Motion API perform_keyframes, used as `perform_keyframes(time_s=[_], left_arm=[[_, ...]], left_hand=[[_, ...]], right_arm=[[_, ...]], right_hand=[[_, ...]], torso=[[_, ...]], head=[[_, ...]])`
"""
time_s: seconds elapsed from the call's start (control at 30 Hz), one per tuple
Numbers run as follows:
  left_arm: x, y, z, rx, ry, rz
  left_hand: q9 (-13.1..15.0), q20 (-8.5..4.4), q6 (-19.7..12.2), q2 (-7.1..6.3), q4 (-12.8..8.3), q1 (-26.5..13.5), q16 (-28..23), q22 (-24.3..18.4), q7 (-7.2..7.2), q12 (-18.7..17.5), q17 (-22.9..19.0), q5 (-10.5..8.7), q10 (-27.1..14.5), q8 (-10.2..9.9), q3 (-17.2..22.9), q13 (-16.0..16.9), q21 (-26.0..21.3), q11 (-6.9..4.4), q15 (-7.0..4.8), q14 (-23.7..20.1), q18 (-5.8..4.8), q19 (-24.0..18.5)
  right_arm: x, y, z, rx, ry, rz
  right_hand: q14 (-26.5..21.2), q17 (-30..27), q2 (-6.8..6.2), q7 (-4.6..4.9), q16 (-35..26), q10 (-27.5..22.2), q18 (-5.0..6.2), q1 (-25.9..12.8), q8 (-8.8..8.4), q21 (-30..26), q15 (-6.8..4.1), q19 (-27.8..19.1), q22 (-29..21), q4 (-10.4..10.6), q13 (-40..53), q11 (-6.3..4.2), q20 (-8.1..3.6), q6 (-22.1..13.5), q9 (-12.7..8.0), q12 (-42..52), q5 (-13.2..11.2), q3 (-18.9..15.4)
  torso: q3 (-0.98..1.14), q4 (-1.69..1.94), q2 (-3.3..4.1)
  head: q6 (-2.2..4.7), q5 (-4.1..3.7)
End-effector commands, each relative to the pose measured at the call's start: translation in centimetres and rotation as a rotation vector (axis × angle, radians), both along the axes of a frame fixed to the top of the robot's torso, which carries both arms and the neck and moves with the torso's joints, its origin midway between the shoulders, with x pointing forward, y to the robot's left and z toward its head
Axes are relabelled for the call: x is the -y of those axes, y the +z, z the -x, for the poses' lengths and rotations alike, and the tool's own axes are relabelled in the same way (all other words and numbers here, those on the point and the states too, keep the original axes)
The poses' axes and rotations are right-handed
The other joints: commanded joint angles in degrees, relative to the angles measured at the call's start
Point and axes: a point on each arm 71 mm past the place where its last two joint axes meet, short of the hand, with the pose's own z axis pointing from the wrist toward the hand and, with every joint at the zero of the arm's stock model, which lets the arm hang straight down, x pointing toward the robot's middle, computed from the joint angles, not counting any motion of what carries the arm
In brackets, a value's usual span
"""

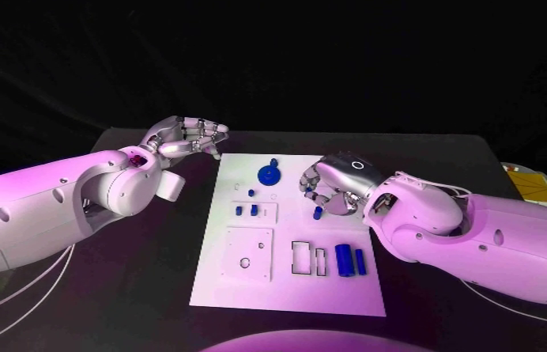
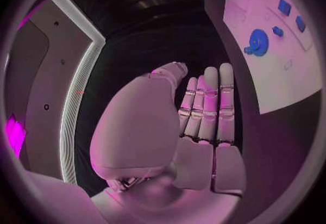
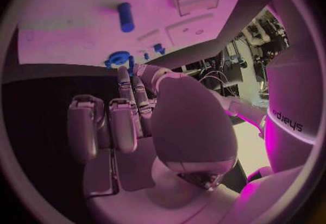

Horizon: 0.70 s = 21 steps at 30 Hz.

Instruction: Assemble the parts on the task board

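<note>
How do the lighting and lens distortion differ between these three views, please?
Head view: pink light washes the task board and both arms, edges straight. Left wrist view: fisheye bends the board's edge. Right wrist view: the same bending, with a bright room patch beside the right hand.

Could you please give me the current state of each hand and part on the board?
left hand: fingers curled, holding nothing, off the board's far left corner
right hand: over the board, pinching a small blue part
blue gear: lying on the task board
blue cylinders: lying flat, side by side
</note>
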Motion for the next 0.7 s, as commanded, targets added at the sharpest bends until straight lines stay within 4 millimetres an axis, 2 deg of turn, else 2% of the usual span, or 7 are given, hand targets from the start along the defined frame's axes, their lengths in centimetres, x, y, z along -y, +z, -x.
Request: perform_keyframes(time_s=[0.03,0.07,0.27,0.4,0.47,0.57,0.7], left_arm=[[0.4,0.1,0.0,0.004,-0.024,0.007],[0.5,0.1,0.0,0.004,-0.025,0.007],[1.0,0.1,-0.1,0.003,-0.033,0.012],[1.3,0.0,-0.2,0.004,-0.037,0.015],[1.5,0.0,-0.2,0.005,-0.038,0.017],[1.7,0.0,-0.3,0.005,-0.041,0.018],[1.9,0.0,-0.3,0.005,-0.043,0.020]], left_hand=[[-0.1,-0.01,-0.4,-0.02,-0.4,0.3,-0.4,0.0,0.23,-0.2,-0.1,0.14,-0.3,-0.3,0.0,-0.1,-0.3,0.16,0.33,0.1,0.63,0.0],[-0.1,-0.01,-0.4,-0.02,-0.4,0.3,-0.4,0.0,0.23,-0.2,-0.1,0.14,-0.3,-0.3,0.0,-0.1,-0.3,0.16,0.33,0.1,0.63,0.0],[-0.2,0.01,-0.4,-0.03,-0.4,0.4,-0.5,0.0,0.27,-0.2,-0.2,0.14,-0.5,-0.3,0.0,-0.1,-0.4,0.20,0.36,0.1,0.62,0.0],[-0.2,0.02,-0.5,-0.03,-0.5,0.4,-0.6,0.0,0.30,-0.3,-0.2,0.14,-0.6,-0.3,0.0,-0.2,-0.4,0.23,0.38,0.1,0.62,0.0],[-0.2,0.02,-0.5,-0.03,-0.5,0.4,-0.6,0.0,0.30,-0.3,-0.2,0.14,-0.6,-0.3,0.0,-0.2,-0.4,0.23,0.38,0.1,0.62,0.0],[-0.2,0.02,-0.5,-0.03,-0.5,0.4,-0.6,0.0,0.30,-0.3,-0.2,0.14,-0.6,-0.3,0.0,-0.2,-0.4,0.23,0.38,0.1,0.62,0.0],[-0.2,0.04,-0.5,-0.08,-0.6,0.5,-0.6,0.0,0.33,-0.3,-0.3,0.13,-0.7,-0.3,0.0,-0.2,-0.4,0.26,0.40,0.0,0.63,-0.1]], right_arm=[[-1.6,0.1,0.9,-0.018,0.044,-0.041],[-2.2,0.0,1.3,-0.023,0.061,-0.050],[-5.4,-0.8,3.0,-0.060,0.146,-0.091],[-6.8,-1.8,3.8,-0.086,0.178,-0.104],[-7.3,-2.5,4.1,-0.100,0.188,-0.107],[-7.8,-3.4,4.3,-0.118,0.195,-0.106],[-8.1,-4.6,4.4,-0.139,0.195,-0.101]], right_hand=[[2.5,-0.1,0.09,0.02,-0.2,3.6,-0.55,-0.4,-0.17,0.2,-0.41,1.9,11.8,-4.4,-0.1,-3.23,-0.39,0.2,0.1,-0.1,0.0,4.6],[2.5,-0.1,0.08,0.03,-0.3,3.6,-0.52,-0.4,-0.19,0.1,-0.41,1.9,11.8,-4.4,-0.1,-3.23,-0.38,0.2,0.1,-0.1,0.0,4.6],[2.5,-0.1,0.09,0.04,-0.2,3.6,-0.51,-0.5,-0.21,0.1,-0.41,1.8,11.8,-4.5,-0.1,-3.21,-0.38,0.2,0.0,-0.1,0.0,4.7],[2.5,-0.2,0.13,0.05,-0.3,3.5,-0.50,-0.5,-0.26,0.0,-0.39,1.8,11.8,-4.6,-0.1,-3.20,-0.37,0.1,0.0,-0.2,0.1,4.8],[2.5,-0.2,0.13,0.05,-0.3,3.5,-0.50,-0.5,-0.26,0.0,-0.39,1.8,11.8,-4.6,-0.1,-3.20,-0.37,0.1,0.0,-0.2,0.1,4.8],[2.5,-0.2,0.12,0.07,-0.3,3.5,-0.49,-0.5,-0.28,0.0,-0.39,1.8,11.8,-4.7,-0.1,-3.19,-0.37,0.1,0.0,-0.3,0.1,4.8],[2.5,-0.3,0.09,0.10,-0.3,3.5,-0.49,-0.7,-0.31,0.0,-0.38,1.8,11.8,-4.7,-0.1,-3.17,-0.37,0.1,0.0,-0.3,0.1,4.8]], torso=[[-0.03,-0.14,-0.06],[-0.02,-0.21,-0.07],[-0.02,-0.07,-0.14],[-0.02,-0.15,-0.02],[-0.02,-0.13,-0.04],[0.01,-0.04,0.01],[-0.02,-0.17,0.06]], head=[[-0.24,1.39],[-0.34,1.90],[-0.77,3.58],[-0.92,4.61],[-1.22,5.32],[-1.53,5.98],[-1.87,6.75]])
